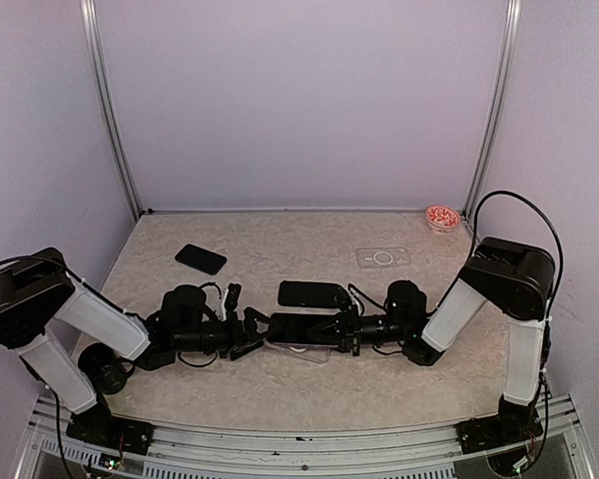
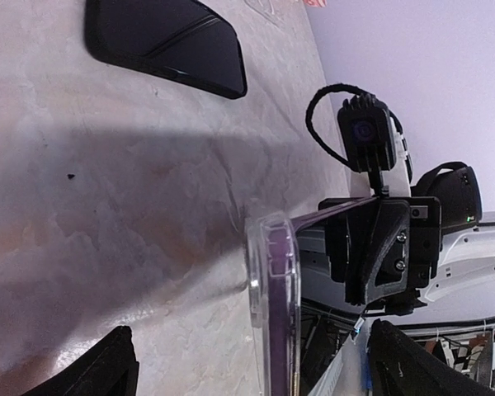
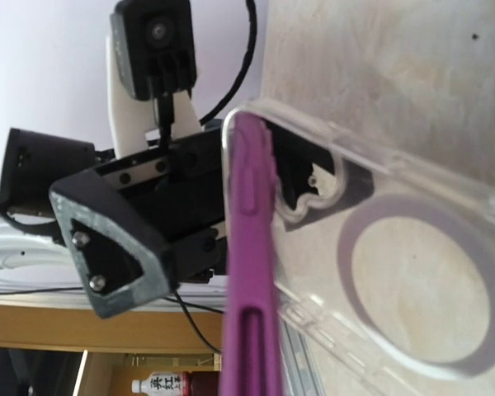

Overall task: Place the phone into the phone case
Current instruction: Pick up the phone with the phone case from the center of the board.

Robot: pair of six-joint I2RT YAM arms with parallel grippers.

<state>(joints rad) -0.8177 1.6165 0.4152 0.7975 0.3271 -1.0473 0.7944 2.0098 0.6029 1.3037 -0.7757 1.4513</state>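
Right gripper (image 1: 341, 328) is clamped on one end of the purple phone. The clear phone case (image 3: 412, 272) is glossy hard plastic with rounded corners and a ring on the back, and it's tipped up on edge over the marbled table (image 1: 280, 384). The purple phone (image 3: 249, 247) sits inside its rim at the corner I can see; can't tell if it's fully seated. Left gripper (image 1: 255, 335) has its fingers spread wide at the other end. There are also 2 flat black phones (image 1: 312, 294) (image 1: 201, 258), a spare clear case (image 1: 382, 257), and a small round dish (image 1: 441, 218) with red-speckled stuff in it.

The phone case (image 3: 433, 194) is clear, glossy, smooth plastic. The phone (image 3: 247, 247) shows a purple edge with a smooth satin sheen. The table (image 1: 280, 239) is matt, mottled beige, stone-patterned.
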